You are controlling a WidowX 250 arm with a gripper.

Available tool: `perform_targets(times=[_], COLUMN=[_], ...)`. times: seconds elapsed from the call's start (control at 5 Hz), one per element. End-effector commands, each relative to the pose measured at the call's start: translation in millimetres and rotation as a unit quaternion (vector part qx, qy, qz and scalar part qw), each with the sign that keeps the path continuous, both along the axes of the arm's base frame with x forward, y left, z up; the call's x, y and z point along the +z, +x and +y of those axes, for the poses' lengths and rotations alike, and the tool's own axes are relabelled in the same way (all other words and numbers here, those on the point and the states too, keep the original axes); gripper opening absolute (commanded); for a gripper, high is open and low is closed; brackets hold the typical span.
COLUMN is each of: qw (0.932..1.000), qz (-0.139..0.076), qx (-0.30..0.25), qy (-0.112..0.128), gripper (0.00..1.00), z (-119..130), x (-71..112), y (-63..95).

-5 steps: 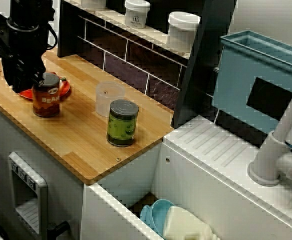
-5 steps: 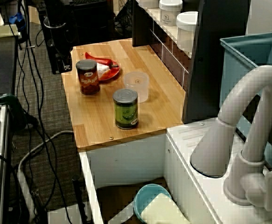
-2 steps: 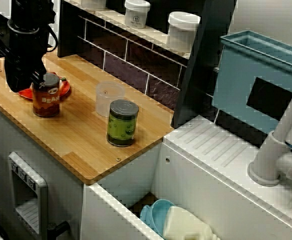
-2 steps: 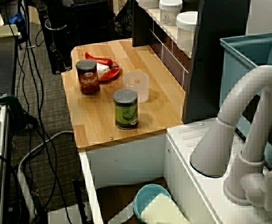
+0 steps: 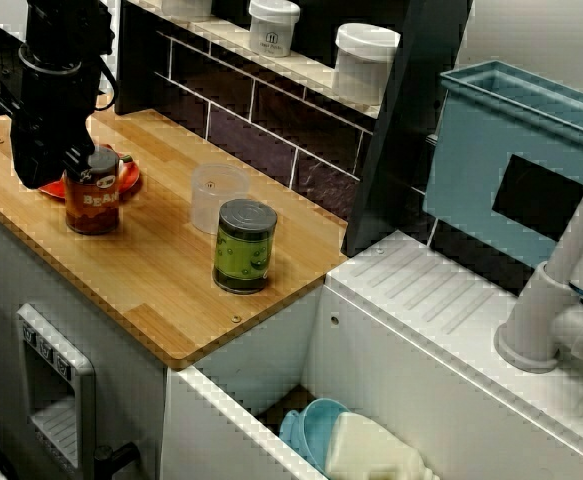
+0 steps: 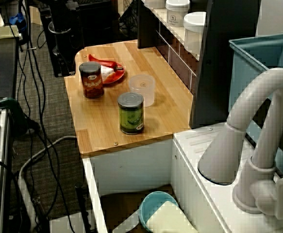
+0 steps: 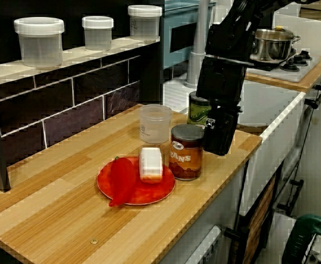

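Two cans stand well apart on the wooden counter (image 5: 161,290): a brown bean can (image 7: 186,152) and a green can (image 5: 244,245). The black pincer (image 7: 219,147) hangs low just beside the bean can, on the side toward the counter's front edge. In the view from the counter's end its tip is near the wood. Its jaws have been told to close, but I cannot tell whether it touches the can. On the bean can's other side lies a red plate (image 7: 149,196), which carries a red pepper (image 7: 121,179) and a small white thing (image 7: 151,163). A clear cup (image 5: 216,195) stands between the plate and the green can. Three lidded jars (image 7: 39,41) sit on the shelf (image 7: 77,55) above.
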State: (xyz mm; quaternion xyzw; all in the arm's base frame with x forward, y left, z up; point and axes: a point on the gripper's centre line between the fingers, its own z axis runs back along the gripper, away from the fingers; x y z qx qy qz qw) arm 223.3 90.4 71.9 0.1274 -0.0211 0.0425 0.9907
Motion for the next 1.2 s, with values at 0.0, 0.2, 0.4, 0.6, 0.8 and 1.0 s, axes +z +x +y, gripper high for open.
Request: perform_targets(times=[0.0,0.2,0.4,0.6,0.8,1.0], qw=[0.9999,0.9999,0.9998,0.9997,0.9994,0.9991], qz=[-0.012,-0.014,-0.016,-0.018,-0.022,-0.023], qx=[-0.005,0.000,0.008,0.019,0.028,0.037], qy=[0.008,0.005,0.000,-0.001,-0.003,-0.003], gripper=[0.00,0.00,0.00,0.00,0.00,0.00], z=[0.8,0.3,0.2,0.6,1.6,3.2], x=[5.1,6.6,9.1,10.1,10.9,10.3], y=[2.5,6.4,15.8,27.5,38.2,46.4])
